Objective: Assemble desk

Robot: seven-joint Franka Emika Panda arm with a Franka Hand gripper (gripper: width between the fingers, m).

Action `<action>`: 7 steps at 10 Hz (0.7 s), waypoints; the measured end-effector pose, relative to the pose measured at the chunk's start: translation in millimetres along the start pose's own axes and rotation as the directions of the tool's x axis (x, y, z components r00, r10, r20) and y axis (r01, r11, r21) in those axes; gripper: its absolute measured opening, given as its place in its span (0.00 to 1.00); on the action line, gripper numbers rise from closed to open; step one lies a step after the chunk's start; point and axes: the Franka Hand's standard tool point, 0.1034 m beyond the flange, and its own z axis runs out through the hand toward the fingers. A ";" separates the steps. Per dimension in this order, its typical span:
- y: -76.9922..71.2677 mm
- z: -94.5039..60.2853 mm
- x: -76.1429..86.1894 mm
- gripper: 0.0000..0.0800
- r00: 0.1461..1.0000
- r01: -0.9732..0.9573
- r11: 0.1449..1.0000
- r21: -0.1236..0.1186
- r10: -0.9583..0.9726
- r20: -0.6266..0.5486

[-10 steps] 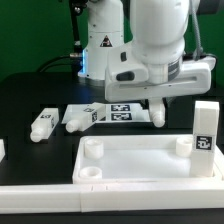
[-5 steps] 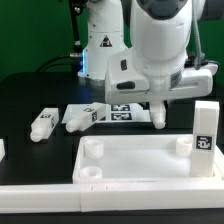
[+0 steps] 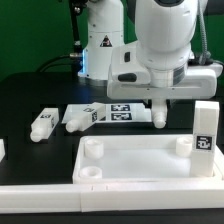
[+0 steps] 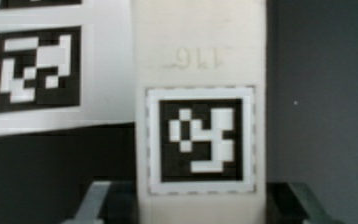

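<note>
Clamping a white leg (image 3: pixel 159 117) between its two fingers (image 4: pixel 108 204), the gripper (image 3: pixel 160 104) hangs wrist-up from the arm above. The leg's long axis slants, nearer level than upright, free end pointing down at the table, just behind the tabletop's (image 3: pixel 130 146) far rim, beside the marker board (image 3: pixel 118 111).

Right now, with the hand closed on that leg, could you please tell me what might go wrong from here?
1. The hand pinches the leg by its smooth sides; it could slip or tilt in transit.
2. The upright leg stands close by at the exterior view's right; a low sweep might knock it over.
3. A tilted leg may miss the tabletop's round corner socket.
</note>
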 end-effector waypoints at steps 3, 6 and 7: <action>1.2 0.1 0.4 0.36 1.000 -0.026 1.000 0.000 0.026 0.000; -7.4 -2.6 3.3 0.36 0.952 0.293 0.956 -0.016 -0.294 -0.085; -9.7 -1.8 2.6 0.36 0.900 0.422 0.906 -0.044 -0.424 -0.102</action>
